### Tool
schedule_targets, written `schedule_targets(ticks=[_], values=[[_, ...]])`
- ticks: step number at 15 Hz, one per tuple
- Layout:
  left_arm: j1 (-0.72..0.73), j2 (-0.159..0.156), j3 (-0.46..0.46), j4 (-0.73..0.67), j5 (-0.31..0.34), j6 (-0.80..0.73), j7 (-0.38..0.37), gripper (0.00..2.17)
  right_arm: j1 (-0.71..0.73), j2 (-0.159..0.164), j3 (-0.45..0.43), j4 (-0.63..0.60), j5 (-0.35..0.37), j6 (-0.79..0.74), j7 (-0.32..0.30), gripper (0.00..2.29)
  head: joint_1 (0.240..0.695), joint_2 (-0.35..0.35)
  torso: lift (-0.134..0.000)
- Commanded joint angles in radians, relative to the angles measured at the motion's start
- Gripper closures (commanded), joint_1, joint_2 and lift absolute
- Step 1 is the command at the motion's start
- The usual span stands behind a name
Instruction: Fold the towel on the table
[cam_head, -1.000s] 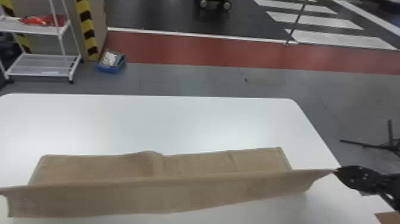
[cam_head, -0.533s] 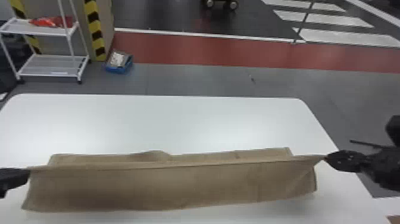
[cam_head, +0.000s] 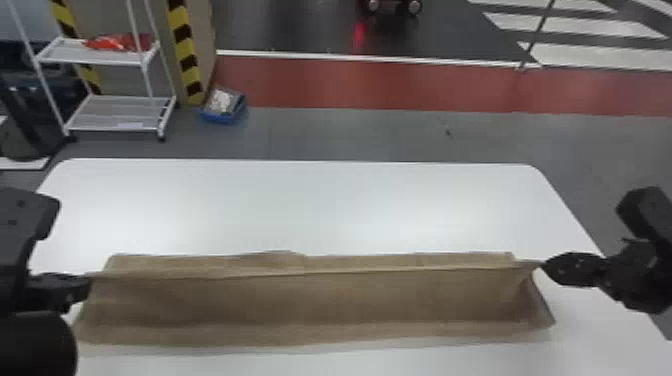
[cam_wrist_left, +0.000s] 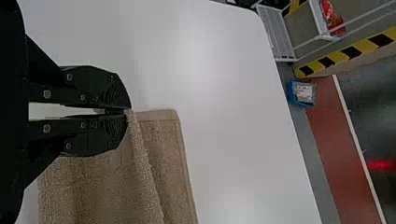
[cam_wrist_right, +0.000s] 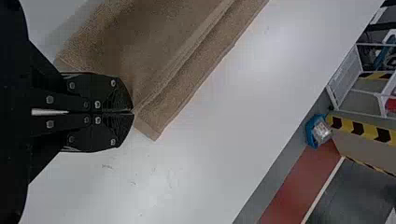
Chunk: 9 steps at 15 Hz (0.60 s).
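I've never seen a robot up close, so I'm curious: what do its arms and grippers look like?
All black. The left gripper and the right gripper match: each has two flat fingers with rounded outer edges, ridges near the tips and small silvery screw heads. In the head view, the left arm has a blocky housing and a rounded, drum-like part; the right arm looks angular.

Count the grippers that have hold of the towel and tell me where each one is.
2. The left gripper pinches the left end of the towel's raised edge; the right gripper pinches the right end of that same edge.
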Motion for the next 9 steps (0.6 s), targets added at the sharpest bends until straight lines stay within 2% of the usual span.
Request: schedule_targets(ticks=[1, 2, 4, 6, 9], values=[[0.018, -0.003, -0.005, 0.018, 0.067, -0.014, 0.073, 0.0, 0.001, 0.014, 0.041, 0.012, 0.02, 0.078, -0.116, 0.28, 0.695, -0.083, -0.114], [0.027, -0.003, -0.01, 0.021, 0.104, -0.041, 0.131, 0.0, 0.001, 0.019, 0.055, 0.021, 0.023, 0.078, -0.192, 0.07, 0.695, -0.085, -0.114], [0.049, -0.003, -0.008, 0.012, 0.161, -0.093, 0.212, 0.01, 0.001, 0.036, 0.063, 0.027, 0.021, 0.072, -0.304, 0.07, 0.695, -0.098, -0.114], [0.073, -0.003, -0.008, -0.016, 0.207, -0.115, 0.274, 0.01, 0.012, 0.047, 0.063, 0.02, 0.009, 0.063, -0.344, 0.07, 0.695, -0.116, -0.114], [0.096, -0.003, 0.0, -0.034, 0.222, -0.136, 0.281, 0.02, 0.041, 0.059, 0.05, 0.0, 0.003, 0.038, -0.353, 0.08, 0.695, -0.118, -0.114]])
